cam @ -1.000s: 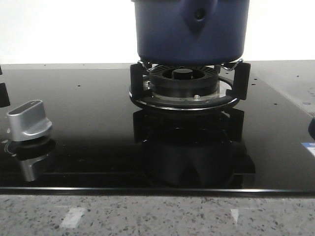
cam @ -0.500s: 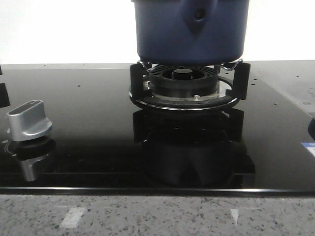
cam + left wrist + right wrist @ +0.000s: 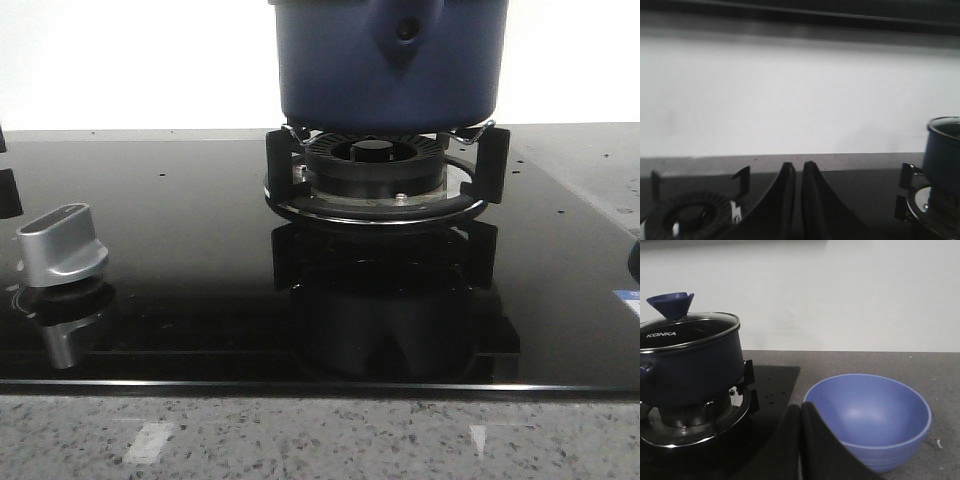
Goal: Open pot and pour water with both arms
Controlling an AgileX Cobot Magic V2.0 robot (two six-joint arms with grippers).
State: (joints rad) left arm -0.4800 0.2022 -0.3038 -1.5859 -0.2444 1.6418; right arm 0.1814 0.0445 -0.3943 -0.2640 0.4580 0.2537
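Observation:
The dark navy-blue pot [image 3: 388, 60] stands on the gas burner [image 3: 375, 170] at the back middle, its handle mount with a small hole facing me. In the right wrist view the pot [image 3: 687, 367] wears a glass lid [image 3: 687, 332] with a blue knob [image 3: 671, 304]. Its edge shows in the left wrist view [image 3: 944, 150]. My left gripper [image 3: 798, 167] is shut and empty, over the black hob between two burners. My right gripper [image 3: 800, 410] is shut and empty, between the pot and a light blue bowl [image 3: 869, 417]. Neither gripper shows in the front view.
A silver control knob [image 3: 60, 245] sits at the hob's front left. A second burner [image 3: 690, 215] lies left of the pot. The black glass hob [image 3: 180, 260] ends at a speckled stone counter edge [image 3: 320, 435]. A white wall stands behind.

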